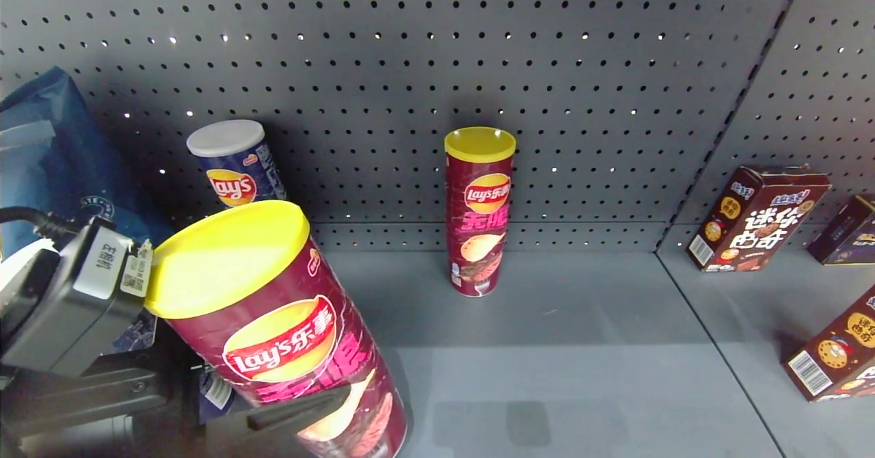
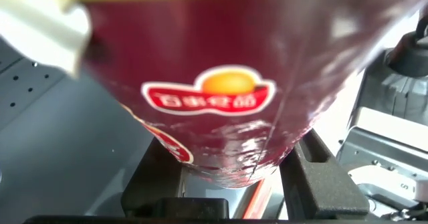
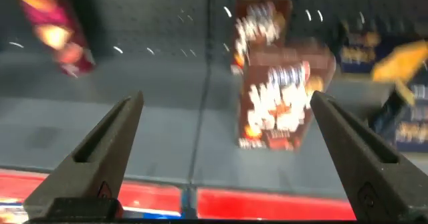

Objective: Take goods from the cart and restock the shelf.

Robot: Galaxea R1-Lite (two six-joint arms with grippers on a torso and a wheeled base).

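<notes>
Pinching a tilted maroon chips can [image 1: 273, 335], the left gripper [image 2: 234, 184] sits left of the upright can [image 1: 480, 212] on the shelf [image 1: 581, 348]; the right gripper [image 3: 224, 150] is spread wide.

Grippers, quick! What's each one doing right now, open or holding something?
Left gripper: closed on the maroon chip can with the yellow lid.
Right gripper: open, holding nothing.

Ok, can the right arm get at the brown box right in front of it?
Probably yes. The right gripper is open, empty, and faces the brown box with bare shelf between them; nothing blocks the way.
</notes>
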